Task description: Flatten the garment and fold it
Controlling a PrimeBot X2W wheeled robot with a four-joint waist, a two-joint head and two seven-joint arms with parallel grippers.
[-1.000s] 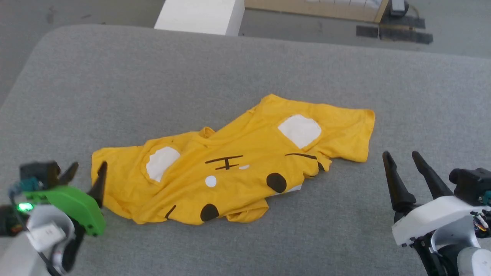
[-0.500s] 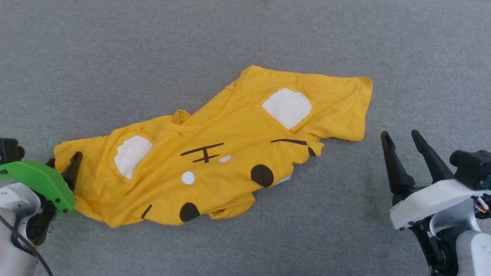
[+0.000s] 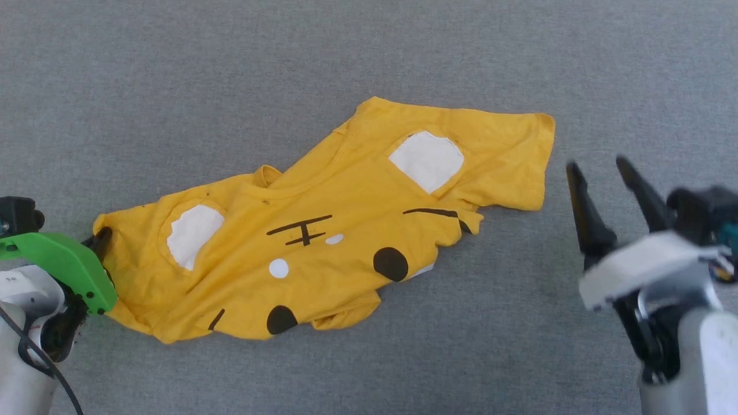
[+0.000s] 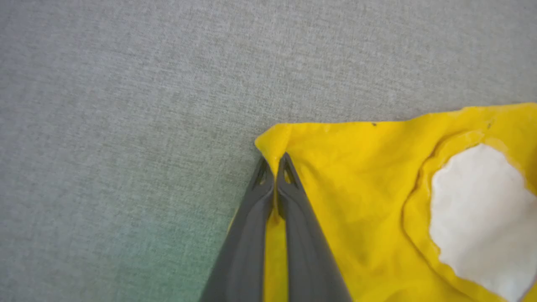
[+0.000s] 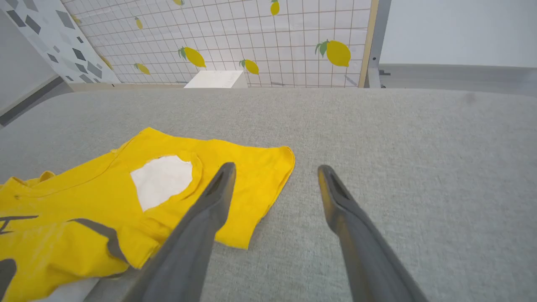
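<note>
One garment [image 3: 346,190] tops grey fabric [image 3: 369,52] before lemon-print wall [image 5: 260,29]

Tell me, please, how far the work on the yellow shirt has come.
Done: the left corner is gripped; the shirt lies crumpled and skewed on the grey surface. In hand: the left gripper is shut on the shirt's left corner, while the right gripper hangs open beside its right edge, holding nothing. Left: take the other side, spread it flat, then fold it.
</note>
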